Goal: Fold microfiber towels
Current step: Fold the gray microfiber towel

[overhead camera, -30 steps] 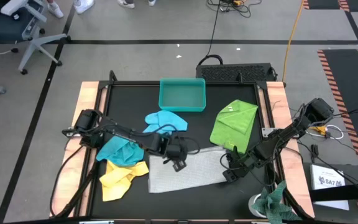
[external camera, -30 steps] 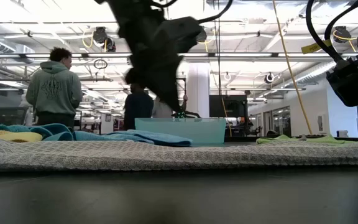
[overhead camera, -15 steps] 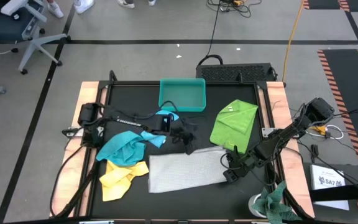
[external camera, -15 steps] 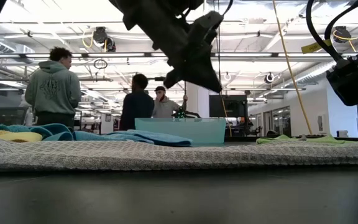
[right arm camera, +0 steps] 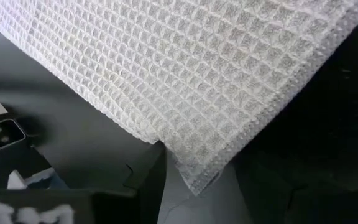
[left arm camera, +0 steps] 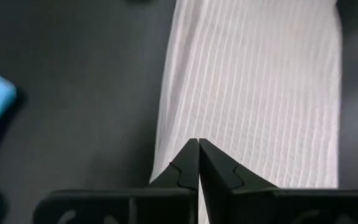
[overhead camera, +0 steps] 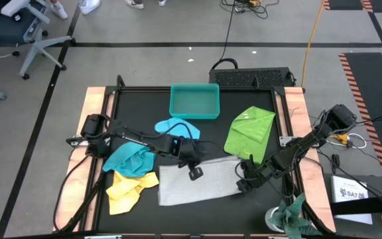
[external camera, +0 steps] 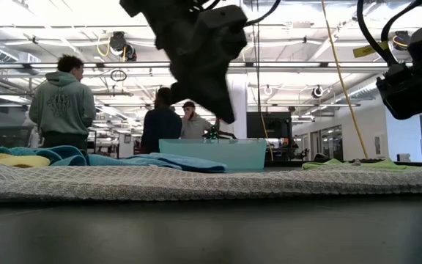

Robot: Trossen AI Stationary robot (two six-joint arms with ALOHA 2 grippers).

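Lying flat near the table's [overhead camera: 101,99] front edge, at mid-width: grey towel [overhead camera: 201,182], spread out. Left gripper [overhead camera: 195,171] over the middle of its far edge, fingers [left arm camera: 190,163] pressed tight together, nothing held. Right gripper [overhead camera: 241,186] at the right edge of the grey towel, jaws part open, cloth corner between them. Green towel [overhead camera: 249,131] folded toward the far right; blue towel [overhead camera: 175,127] just in front of tray [overhead camera: 194,101]; turquoise towel [overhead camera: 128,159] and yellow towel [overhead camera: 130,189] heaped front left.
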